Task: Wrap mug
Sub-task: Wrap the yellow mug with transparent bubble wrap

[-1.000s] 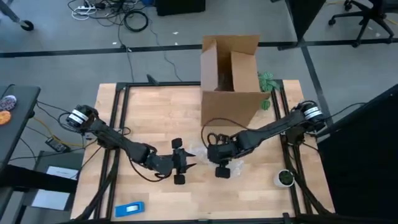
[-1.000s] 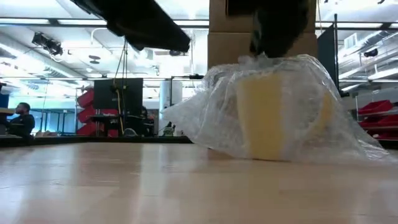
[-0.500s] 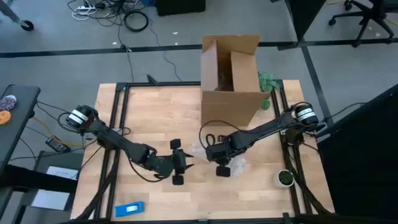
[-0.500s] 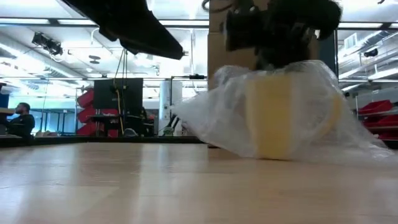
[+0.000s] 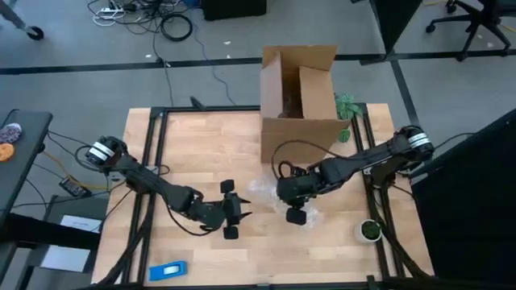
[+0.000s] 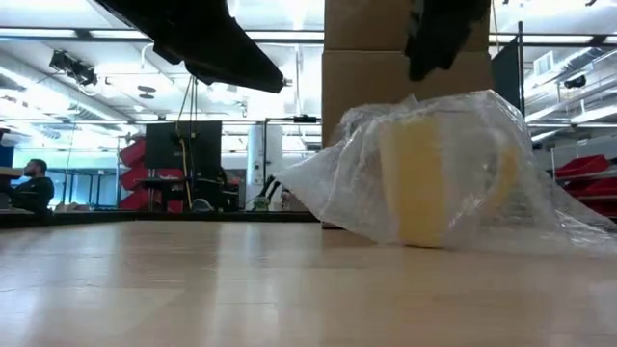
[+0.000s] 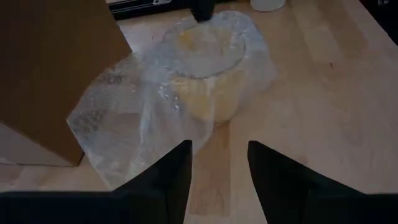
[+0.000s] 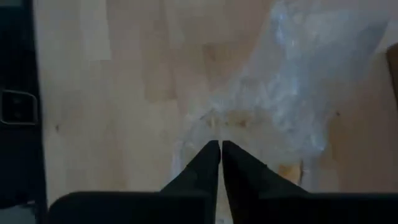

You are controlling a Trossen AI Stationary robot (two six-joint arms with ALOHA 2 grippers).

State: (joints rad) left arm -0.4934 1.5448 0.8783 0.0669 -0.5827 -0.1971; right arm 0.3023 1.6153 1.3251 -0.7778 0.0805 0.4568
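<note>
The mug (image 6: 424, 183) stands upright on the table under a loose sheet of clear bubble wrap (image 6: 482, 164) that is draped over it; the left wrist view shows the mug (image 7: 208, 74) too. In the high view my right gripper (image 5: 297, 211) hides it. That gripper (image 8: 221, 146) is shut and hangs just above the wrap's top, a strip of cardboard showing between them in the low view. My left gripper (image 7: 217, 165) is open and low over the table. It points at the wrap from the table's left, and the wrap's near edge (image 7: 134, 168) lies beside its fingertips.
An open cardboard box (image 5: 298, 97) stands at the table's far side, right behind the wrap. A small dark green round thing with a white rim (image 5: 370, 230) sits near the right edge. A blue object (image 5: 169, 270) lies at the front left.
My right gripper went down onto the top of the wrap, then rose clear of it and moved a little toward the table's right edge, staying shut. The wrap's top has sprung back up. The mug stays upright on the table.
</note>
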